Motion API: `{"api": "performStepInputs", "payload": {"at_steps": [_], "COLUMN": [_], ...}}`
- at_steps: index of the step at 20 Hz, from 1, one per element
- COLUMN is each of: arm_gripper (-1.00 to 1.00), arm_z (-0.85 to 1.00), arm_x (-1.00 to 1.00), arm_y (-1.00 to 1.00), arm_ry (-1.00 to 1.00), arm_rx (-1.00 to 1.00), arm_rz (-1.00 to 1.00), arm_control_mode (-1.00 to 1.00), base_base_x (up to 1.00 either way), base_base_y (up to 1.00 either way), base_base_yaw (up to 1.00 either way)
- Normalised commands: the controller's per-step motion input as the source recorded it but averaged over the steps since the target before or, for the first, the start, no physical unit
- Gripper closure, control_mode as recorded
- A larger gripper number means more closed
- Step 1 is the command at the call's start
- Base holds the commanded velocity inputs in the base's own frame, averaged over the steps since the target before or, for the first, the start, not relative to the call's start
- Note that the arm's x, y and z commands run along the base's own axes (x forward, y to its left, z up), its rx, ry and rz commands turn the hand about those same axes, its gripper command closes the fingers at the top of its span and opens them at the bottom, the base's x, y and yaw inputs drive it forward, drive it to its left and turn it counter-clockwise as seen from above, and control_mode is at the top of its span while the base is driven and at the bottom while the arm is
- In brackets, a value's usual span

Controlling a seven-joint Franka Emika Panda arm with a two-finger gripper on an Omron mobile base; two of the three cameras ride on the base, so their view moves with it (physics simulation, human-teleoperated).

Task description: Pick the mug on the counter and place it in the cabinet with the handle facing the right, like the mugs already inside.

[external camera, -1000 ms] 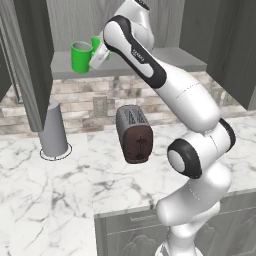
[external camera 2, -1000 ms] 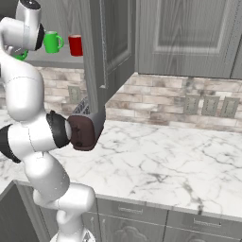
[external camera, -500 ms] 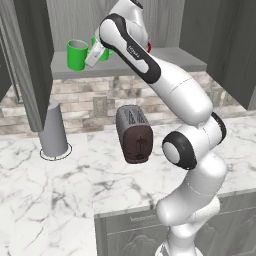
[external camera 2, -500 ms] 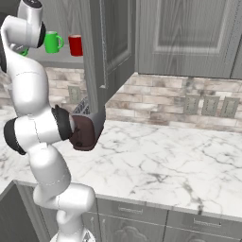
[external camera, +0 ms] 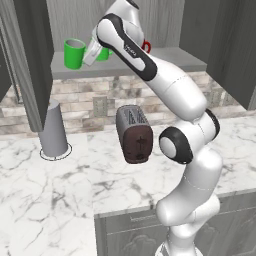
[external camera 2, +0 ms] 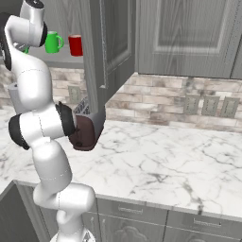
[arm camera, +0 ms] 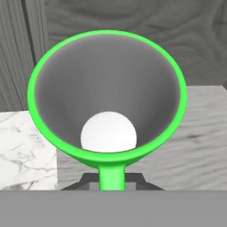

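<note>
The gripper pinches the mug by its handle: in the hand view the green loop runs straight down between the finger tips and the open mouth faces the camera. Holding it there keeps the mug upright and gives the wrist control over which way the loop points, which is what the task needs. From the left base view the mug sits at the left end of the shelf inside the cabinet, the handle toward the gripper, so to the right. Whether the base touches the board I cannot tell; it looks at shelf height or just above.

2 other mugs stand further right on the shelf: a green mug and a red mug, each with its handle on the right, as the right base view shows. The green mug is close behind the wrist in the left base view, so a retreat to the right risks a knock; backing straight out looks safer.

The open door hangs just right of the mugs. Below, on the counter, are a toaster and a grey cylinder, both well clear.
</note>
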Motion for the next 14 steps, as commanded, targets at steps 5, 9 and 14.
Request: {"api": "performStepInputs", "payload": {"at_steps": [5, 9, 14], "arm_gripper": [1.0, 1.0, 1.0], "arm_z": [-0.09, -0.08, -0.1], "arm_x": [0.14, 0.14, 0.12], "arm_y": [0.1, 0.07, 0.07], "arm_ry": [-0.03, 0.0, 0.0], "arm_rx": [0.0, 0.0, 0.0], "arm_rz": [0.02, 0.0, 0.0], "arm_control_mode": [-1.0, -1.0, -1.0], "base_base_x": [0.0, 0.0, 0.0], "base_base_y": [0.0, 0.0, 0.0], "base_base_yaw": [0.0, 0.0, 0.0]}}
